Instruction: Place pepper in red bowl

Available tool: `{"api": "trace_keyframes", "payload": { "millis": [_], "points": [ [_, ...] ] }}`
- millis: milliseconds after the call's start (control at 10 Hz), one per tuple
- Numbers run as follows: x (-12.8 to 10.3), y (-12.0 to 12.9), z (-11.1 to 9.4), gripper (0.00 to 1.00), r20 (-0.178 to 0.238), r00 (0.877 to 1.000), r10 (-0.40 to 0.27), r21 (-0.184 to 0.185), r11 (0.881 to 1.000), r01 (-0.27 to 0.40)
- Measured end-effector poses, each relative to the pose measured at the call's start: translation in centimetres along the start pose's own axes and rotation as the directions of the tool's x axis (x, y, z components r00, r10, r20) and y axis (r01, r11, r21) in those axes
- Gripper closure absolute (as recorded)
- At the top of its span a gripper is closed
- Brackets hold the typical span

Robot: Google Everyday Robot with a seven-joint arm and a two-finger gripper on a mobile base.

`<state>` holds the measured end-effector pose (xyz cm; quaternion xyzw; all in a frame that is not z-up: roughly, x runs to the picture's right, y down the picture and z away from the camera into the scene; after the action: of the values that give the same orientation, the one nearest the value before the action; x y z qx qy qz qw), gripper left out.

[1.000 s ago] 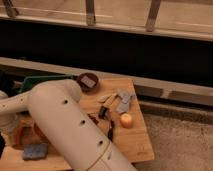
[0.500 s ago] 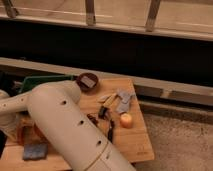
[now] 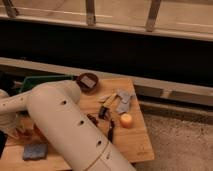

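A wooden table [image 3: 12, 159] is filling the lower part of the camera view, seen from above. At its far left edge the white gripper [image 3: 13, 129] is hanging low over the wood, clenched. An orange-red sliver that looks like the edge of a bowl is showing just right of it, partly hidden by the arm; whether the pepper is being grasped cannot be told. A blue sponge [image 3: 35, 150] is lying near the front left corner. A green bin [image 3: 37, 81] is sitting at the back left. The thick white arm [image 3: 75, 127] is sweeping from the bottom centre up to an elbow, then bending back left toward the gripper, covering much of the table. A dark maroon bowl [image 3: 88, 81] holding a grey block is sitting at the back, just right of the bin. Small dark objects [image 3: 111, 131], too dim to identify, are lying beside the arm. Grey items [image 3: 121, 101] are lying further right, and a round orange fruit [image 3: 126, 120] is sitting just in front of them. A speckled floor [image 3: 180, 145] is stretching beyond the right edge.
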<state>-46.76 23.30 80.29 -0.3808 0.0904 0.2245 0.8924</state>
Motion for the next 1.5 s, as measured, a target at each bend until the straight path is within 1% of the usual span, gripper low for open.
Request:
{"api": "trace_keyframes", "payload": {
  "millis": [100, 200, 300, 600, 700, 800, 900, 1000, 1100, 1200, 1300, 1500],
  "points": [
    [0.1, -0.2, -0.4, 1.00, 0.004, 1.000, -0.004, 0.017, 1.000, 0.004],
    [0.1, -0.6, -1.1, 1.00, 0.015, 1.000, -0.006, 0.042, 0.999, 0.006],
    [0.1, -0.8, -2.5, 1.00, 0.033, 0.999, -0.012, 0.074, 0.997, 0.009],
    [0.7, -1.9, -8.3, 1.00, 0.073, 0.997, -0.018, 0.155, 0.988, 0.007],
    [1.1, -2.6, -9.9, 1.00, 0.086, 0.996, -0.016, 0.175, 0.985, 0.001],
    [1.5, -3.6, -11.0, 1.00, 0.094, 0.995, -0.013, 0.184, 0.983, -0.004],
    [1.8, -4.7, -11.6, 1.00, 0.098, 0.995, -0.012, 0.184, 0.983, -0.006],
    [2.4, -5.8, -12.2, 1.00, 0.100, 0.995, -0.008, 0.174, 0.985, -0.010],
    [3.2, -7.3, -13.0, 1.00, 0.102, 0.995, -0.005, 0.153, 0.988, -0.011],
    [4.2, -8.3, -13.6, 1.00, 0.103, 0.995, 0.000, 0.141, 0.990, -0.015],
    [5.8, -9.3, -14.0, 1.00, 0.099, 0.995, 0.012, 0.128, 0.991, -0.025],
    [8.5, -9.4, -14.0, 1.00, 0.090, 0.996, 0.025, 0.096, 0.995, -0.034]
  ]
}}
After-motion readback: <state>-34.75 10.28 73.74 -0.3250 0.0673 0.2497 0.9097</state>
